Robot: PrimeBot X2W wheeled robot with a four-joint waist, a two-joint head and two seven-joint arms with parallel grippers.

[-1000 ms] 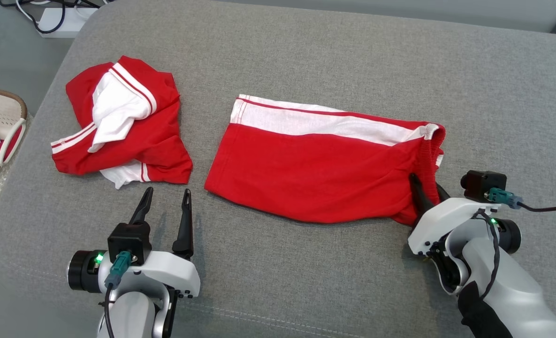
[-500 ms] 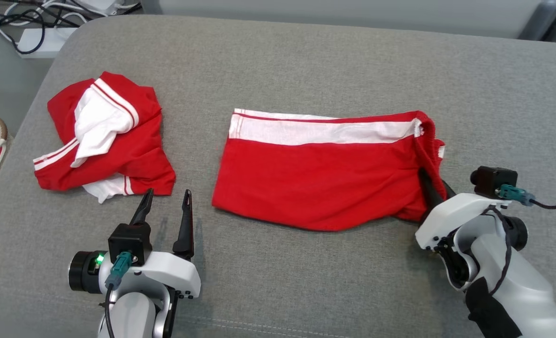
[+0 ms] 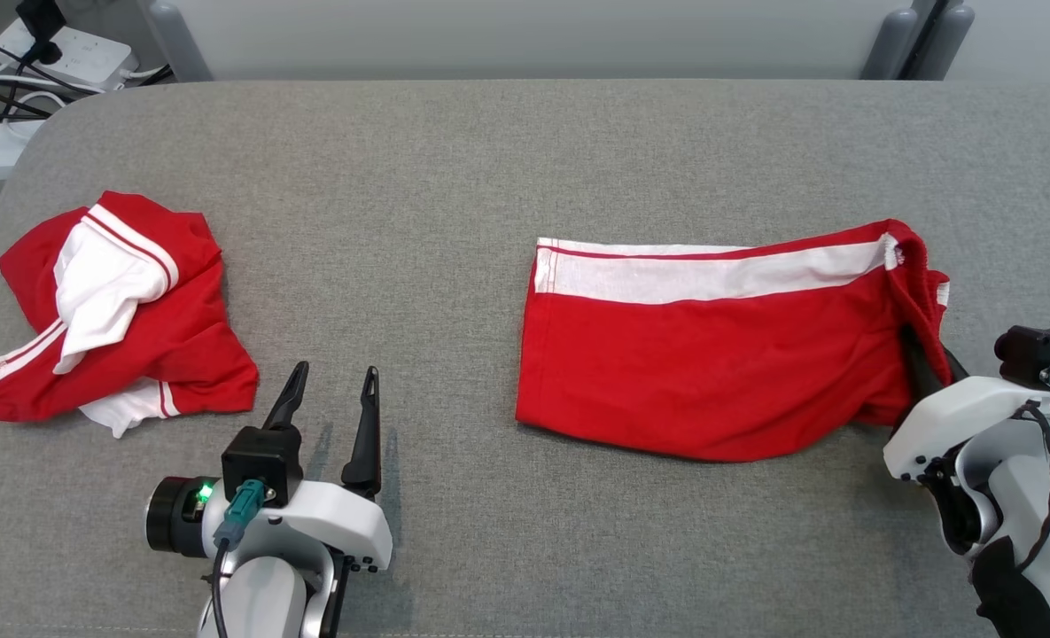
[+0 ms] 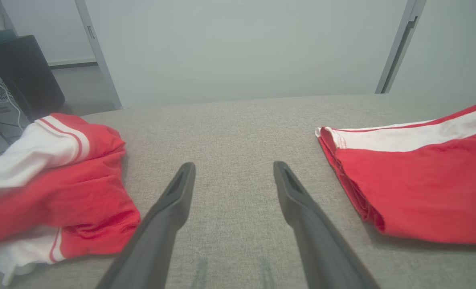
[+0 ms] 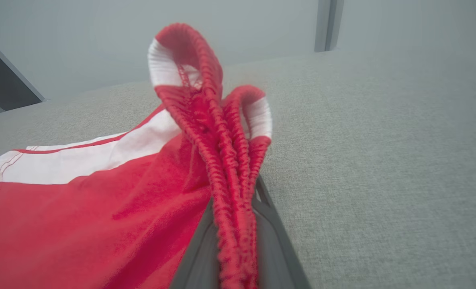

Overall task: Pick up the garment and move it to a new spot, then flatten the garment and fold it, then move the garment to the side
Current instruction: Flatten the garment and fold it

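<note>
Two red-and-white garments lie on the gray bench (image 3: 489, 177): the folded shorts (image 3: 711, 363), flat at right with a white band along the far edge, their elastic waistband (image 5: 221, 160) clamped in the right end effector (image 3: 930, 365), and one crumpled garment (image 3: 135, 346) at left. The left end effector (image 3: 334, 381) hangs released between them.

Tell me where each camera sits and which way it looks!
Head view: on the head, looking down at the grey cushion, red shorts and crumpled clothes; left gripper and right gripper show.
Left wrist view: on the left wrist, looking along its open fingers across the cushion.
Right wrist view: on the right wrist, looking along fingers pinching the shorts' waistband.
All three share the shorts.
</note>
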